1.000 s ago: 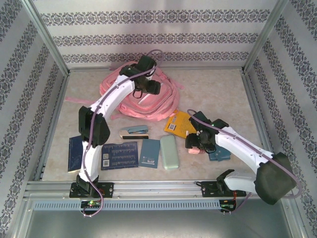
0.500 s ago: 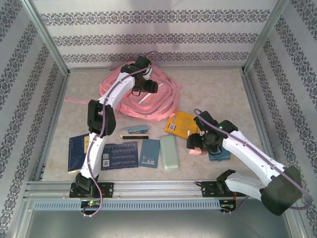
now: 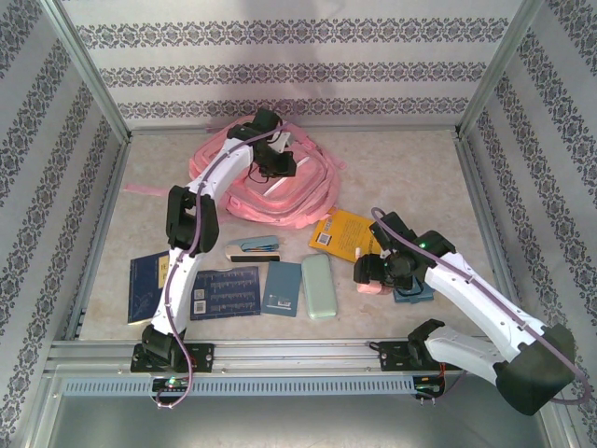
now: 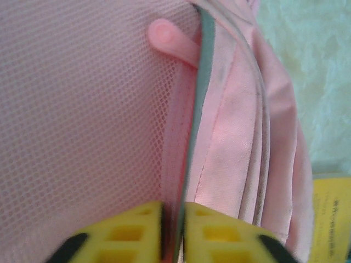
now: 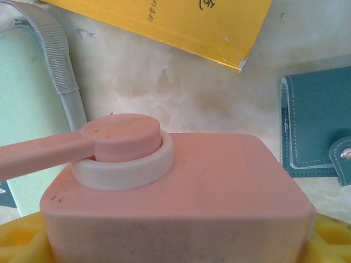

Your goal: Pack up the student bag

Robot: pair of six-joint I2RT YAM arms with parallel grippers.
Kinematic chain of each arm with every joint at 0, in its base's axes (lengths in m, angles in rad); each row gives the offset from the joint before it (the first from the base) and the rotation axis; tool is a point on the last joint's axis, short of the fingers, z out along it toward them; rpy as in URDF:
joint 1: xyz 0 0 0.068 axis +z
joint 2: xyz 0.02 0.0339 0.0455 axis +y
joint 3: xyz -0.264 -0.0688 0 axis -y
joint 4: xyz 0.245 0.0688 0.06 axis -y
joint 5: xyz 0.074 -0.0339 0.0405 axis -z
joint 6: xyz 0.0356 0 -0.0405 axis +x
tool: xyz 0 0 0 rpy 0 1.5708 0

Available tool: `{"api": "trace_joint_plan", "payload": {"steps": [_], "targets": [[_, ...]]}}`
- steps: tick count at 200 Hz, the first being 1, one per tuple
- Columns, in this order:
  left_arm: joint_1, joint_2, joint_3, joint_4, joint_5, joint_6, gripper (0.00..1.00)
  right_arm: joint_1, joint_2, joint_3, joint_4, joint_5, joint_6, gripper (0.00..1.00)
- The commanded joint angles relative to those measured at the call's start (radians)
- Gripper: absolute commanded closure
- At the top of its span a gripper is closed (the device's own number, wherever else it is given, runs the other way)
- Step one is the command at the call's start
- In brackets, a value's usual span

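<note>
Striped walls, perhaps marbled table, student bag

The student bag is matt pink cloth: open mesh on one panel, plain stitched weave beside it, with a smooth rubbery zip pull. The fingers of the left gripper are matt yellow plastic. The pink bottle is smooth matt plastic with a ribbed white collar. The teal wallet looks like stitched leather with a shiny metal snap; the table is smooth, marbled.
</note>
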Motion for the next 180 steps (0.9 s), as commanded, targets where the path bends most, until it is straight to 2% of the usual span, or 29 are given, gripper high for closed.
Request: {"api": "trace_joint_plan", "payload": {"steps": [1, 42, 63, 86, 180], "targets": [[0.015, -0.017, -0.002, 0.035, 0.035, -0.007, 1.0, -0.012, -0.012, 0.021, 0.02, -0.017, 0.014, 0.44], [0.042, -0.098, 0.001, 0.07, 0.072, -0.07, 1.0, -0.076, 0.024, 0.111, 0.098, -0.083, 0.019, 0.44], [0.044, -0.146, 0.008, 0.077, 0.102, -0.104, 1.0, -0.146, 0.076, 0.148, 0.17, -0.155, 0.038, 0.48], [0.045, -0.194, 0.011, 0.071, 0.113, -0.122, 1.0, -0.193, 0.177, 0.215, 0.223, -0.203, 0.049, 0.51], [0.064, -0.325, -0.053, 0.13, 0.255, -0.197, 1.0, -0.254, 0.626, 0.608, 0.342, -0.277, 0.086, 0.56]]}}
